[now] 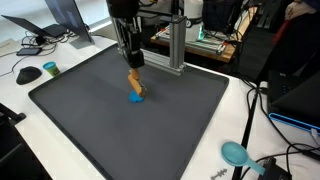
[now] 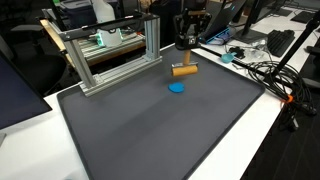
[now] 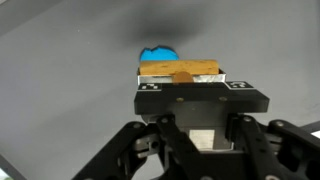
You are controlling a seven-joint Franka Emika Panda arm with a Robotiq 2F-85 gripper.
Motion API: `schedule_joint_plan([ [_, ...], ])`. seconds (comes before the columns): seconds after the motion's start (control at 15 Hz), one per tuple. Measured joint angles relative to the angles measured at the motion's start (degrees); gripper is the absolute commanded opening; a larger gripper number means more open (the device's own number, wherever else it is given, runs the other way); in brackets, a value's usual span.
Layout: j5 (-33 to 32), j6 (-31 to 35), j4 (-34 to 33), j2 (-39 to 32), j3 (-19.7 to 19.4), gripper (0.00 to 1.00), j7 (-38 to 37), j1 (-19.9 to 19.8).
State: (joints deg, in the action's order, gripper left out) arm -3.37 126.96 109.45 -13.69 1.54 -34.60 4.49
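Lab/office room, with cluttered desks, monitors and cables behind. White worktop [image 2: 250, 122] carries a large dark grey rubber mat [image 2: 150, 125] that covers most of it.

Black robot arm [image 1: 124, 25] comes down over the far middle of the mat. Jaws are narrow, clamped on the handle of a short tan wooden roller [image 1: 135, 82]. In the wrist view the roller's cylinder [image 3: 182, 68] sits crosswise beyond them, and in an exterior view it lies roughly level [image 2: 183, 70] under the jaws.

Flat round blue disc of modelling dough lies on the mat just near of the cylinder. The wrist view shows the disc [image 3: 157, 52] peeking out past the cylinder, partly hidden by it. In an exterior view the cylinder's lower end overlaps the disc [image 1: 136, 98]. They don't touch, and the cylinder is clear of the mat.

Silver aluminium extrusion frame [image 2: 110, 55] stands at the far edge of the mat, near the arm but well apart from the disc. Off the mat: teal plastic scoop-shaped item [image 1: 235, 153] at the near right corner, black computer mouse [image 1: 28, 74] at far left.
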Motion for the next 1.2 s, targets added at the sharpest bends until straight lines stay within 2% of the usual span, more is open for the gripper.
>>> schedule_joint_plan([
  [0.4,0.01,2.1,-0.01,-4.0,-2.47,0.22,0.01,0.0],
  [1.2,1.09,3.86,-0.43,-6.98,-2.72,0.22,0.25,0.0],
])
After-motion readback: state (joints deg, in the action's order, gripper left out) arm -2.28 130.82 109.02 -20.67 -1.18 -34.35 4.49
